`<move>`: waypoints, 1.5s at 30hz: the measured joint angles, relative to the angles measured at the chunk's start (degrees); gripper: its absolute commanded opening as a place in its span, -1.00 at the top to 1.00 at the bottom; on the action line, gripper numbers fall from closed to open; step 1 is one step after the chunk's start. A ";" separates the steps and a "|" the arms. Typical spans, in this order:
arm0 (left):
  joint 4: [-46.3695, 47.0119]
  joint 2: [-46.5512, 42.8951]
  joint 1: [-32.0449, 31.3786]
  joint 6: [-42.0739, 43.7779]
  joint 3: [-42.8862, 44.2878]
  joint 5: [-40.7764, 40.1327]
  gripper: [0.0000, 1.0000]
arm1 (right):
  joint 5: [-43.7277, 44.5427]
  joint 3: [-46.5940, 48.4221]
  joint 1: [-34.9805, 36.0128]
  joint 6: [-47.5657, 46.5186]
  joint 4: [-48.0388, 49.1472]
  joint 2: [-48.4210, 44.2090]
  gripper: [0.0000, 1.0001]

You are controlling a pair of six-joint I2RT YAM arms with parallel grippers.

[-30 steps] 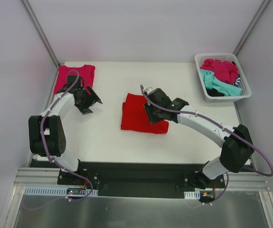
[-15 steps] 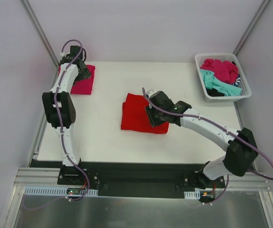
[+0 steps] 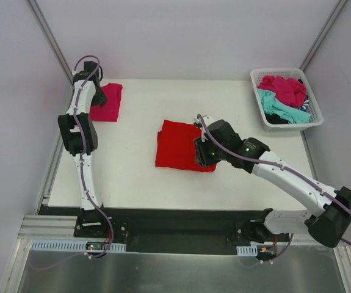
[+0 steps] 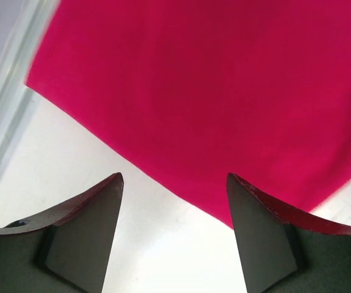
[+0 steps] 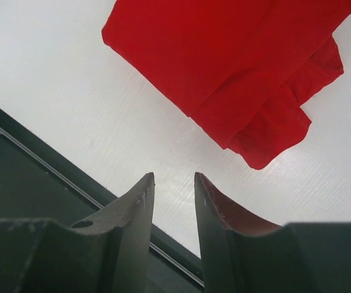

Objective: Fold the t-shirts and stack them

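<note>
T-shirts: we count a red t-shirt (image 3: 178, 146) folded into a rough rectangle at the middle of the table (image 3: 132, 177), a pink t-shirt (image 3: 108, 102) folded flat at the far left corner, and a heap of unfolded shirts (image 3: 283, 91) in the white basket (image 3: 257, 78) at the far right.
Step in hand: we judge the red one folded and due to be stacked on the pink one; the heap waits its turn.
Right gripper (image 5: 173, 178): jaws narrow with a slim gap between them, nothing held, and bare table beneath the tips.
Red shirt relative to it: in the wrist view the cloth lies just ahead of the tips and apart from them, its nearest corner a loose bunched sleeve. From above, the gripper hangs at the shirt's right edge.
Left gripper (image 4: 174, 180): jaws wide and empty, poised at an edge of the pink shirt, which fills the view beyond the tips.
Next move: we think the left gripper will take hold of the pink shirt and shift it, while the right gripper draws back from the red one.
Risk: a grip on the top layer alone would likely let the shirt fall open.
</note>
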 measured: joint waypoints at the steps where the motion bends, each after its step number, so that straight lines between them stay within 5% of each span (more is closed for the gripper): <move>1: -0.48 0.52 0.83 0.22 0.85 0.20 -0.36 | -0.28 0.00 0.00 0.31 -0.17 -0.63 0.29; 14: -5.75 6.45 6.45 1.53 4.35 4.74 -0.35 | -2.60 0.13 0.22 2.10 -2.19 -3.80 0.29; 18: -5.92 6.71 6.43 2.19 4.48 6.36 -0.13 | -2.62 0.15 0.26 2.08 -3.04 -4.52 0.29; 24: -6.32 6.88 6.47 1.86 4.20 8.57 -0.11 | -2.69 1.31 0.26 2.08 -4.46 -4.72 0.29; 45: -8.92 -5.03 1.40 0.76 -16.70 11.82 -0.10 | -3.23 3.61 1.49 4.00 -4.46 -9.99 0.30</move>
